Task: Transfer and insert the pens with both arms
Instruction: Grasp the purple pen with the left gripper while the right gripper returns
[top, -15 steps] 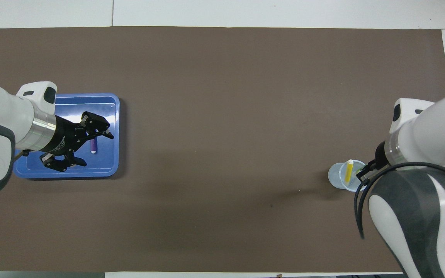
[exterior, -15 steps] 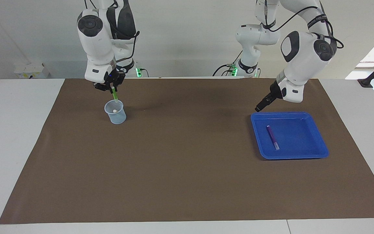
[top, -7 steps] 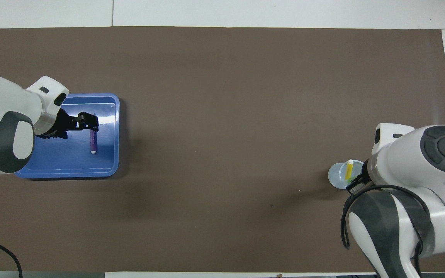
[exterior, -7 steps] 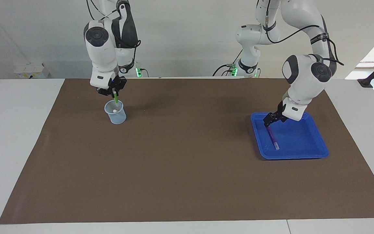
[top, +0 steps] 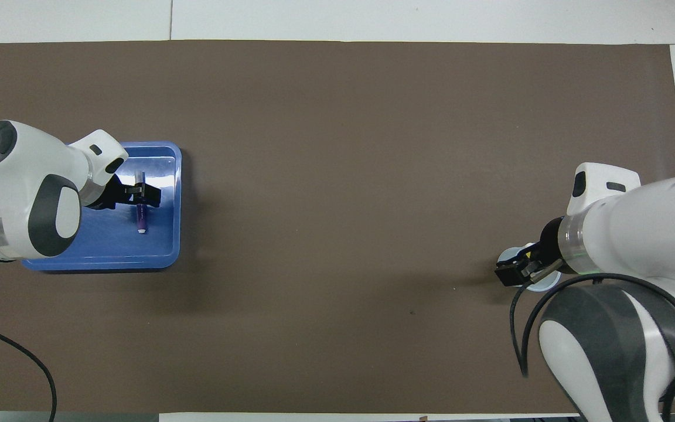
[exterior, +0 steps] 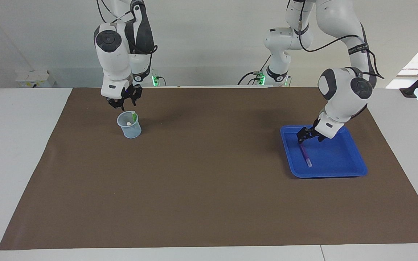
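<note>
Showing 2 arms at work on a brown mat (exterior: 209, 188): the left gripper (exterior: 302, 138) is lowered into the blue tray (exterior: 354, 165) at the left arm's end, fingers spread around the upper end of the purple pen (exterior: 306, 155) lying flat there. The right gripper (exterior: 123, 105) hangs just above the clear cup (exterior: 131, 131), fingers apart and empty. Inside the cup, the green pen (exterior: 134, 116) stands, 1 white-tipped pen beside it.

**My two arms**

My arms (exterior: 343, 98) are glossy white shells with dark grey round joint caps. A silver ring sits at each wrist, ahead of a black gripper (exterior: 123, 105). Black cables loop along my upper links.
</note>
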You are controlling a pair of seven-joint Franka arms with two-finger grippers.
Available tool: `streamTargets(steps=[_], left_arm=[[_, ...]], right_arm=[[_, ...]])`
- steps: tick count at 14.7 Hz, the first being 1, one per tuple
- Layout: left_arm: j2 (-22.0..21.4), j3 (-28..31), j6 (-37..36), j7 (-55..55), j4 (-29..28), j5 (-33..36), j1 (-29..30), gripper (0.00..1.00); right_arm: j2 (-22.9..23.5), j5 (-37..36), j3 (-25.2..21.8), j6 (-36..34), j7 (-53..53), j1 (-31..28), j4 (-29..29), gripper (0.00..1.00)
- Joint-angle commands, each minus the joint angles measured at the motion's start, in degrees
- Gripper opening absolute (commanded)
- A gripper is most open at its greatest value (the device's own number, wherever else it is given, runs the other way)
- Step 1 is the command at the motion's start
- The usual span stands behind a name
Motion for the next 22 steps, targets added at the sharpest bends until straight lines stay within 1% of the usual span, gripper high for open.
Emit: streamTargets(steps=[1,2,3,4,5,6,7,9,11,14,15,16,17,18,22], left_arm=[[2.0,-0.1,1.7,0.8,0.6,3.0,-0.2,1.00],[2.6,-0.1,1.9,0.9,0.9,3.0,-0.4,0.99],[2.9,-0.1,2.0,1.0,1.2,3.0,-0.4,0.99],[3.0,-0.2,2.0,1.0,1.4,3.0,-0.2,0.99],[3.0,-0.2,2.1,1.0,1.5,3.0,-0.2,0.97],[3.0,-0.2,2.1,1.0,1.7,3.0,-0.1,0.93],[3.1,-0.2,1.9,1.1,2.4,2.9,-0.1,0.90],[3.2,-0.2,2.1,1.2,2.5,3.0,-0.1,0.80],[3.2,-0.2,2.3,1.2,2.5,3.0,-0.2,0.70],[3.2,-0.2,2.3,1.1,2.2,3.0,-0.2,0.47],[3.2,-0.2,2.3,1.1,2.2,2.9,-0.2,0.37],[3.2,-0.2,2.6,1.1,2.0,2.9,-0.3,0.28],[3.2,-0.2,3.0,1.1,1.8,2.9,-0.2,0.17],[3.2,-0.2,3.0,1.1,1.8,2.9,-0.1,0.01],[3.2,-0.2,1.7,0.9,2.5,2.9,-0.1,0.00]], right_arm=[[2.3,14.6,0.3,1.9,9.9,-0.1,2.2,1.00],[2.3,19.6,0.4,3.2,15.5,0.4,2.2,1.00],[2.4,24.5,0.4,5.4,21.8,2.9,2.2,1.00],[2.5,27.5,0.3,8.3,27.9,5.3,2.2,1.00],[2.6,29.0,0.4,11.8,34.7,8.2,2.1,1.00],[3.0,29.3,0.4,17.0,43.1,12.9,1.9,1.00],[3.5,29.4,0.4,22.1,50.0,16.0,1.8,1.00],[4.3,32.1,0.4,29.9,60.7,21.2,1.8,1.00],[4.7,35.3,0.4,35.2,65.0,24.2,1.8,1.00],[4.7,37.7,0.4,35.9,68.6,25.1,1.8,1.00],[4.7,38.3,0.4,35.9,68.8,25.2,1.8,1.00],[4.6,38.4,0.4,36.0,68.9,25.9,1.7,1.00],[4.6,38.4,0.4,36.0,68.9,26.4,1.7,1.00],[4.6,38.4,0.4,36.0,68.9,26.5,1.7,1.00],[4.4,38.4,0.4,36.0,68.9,26.6,1.6,1.00]])
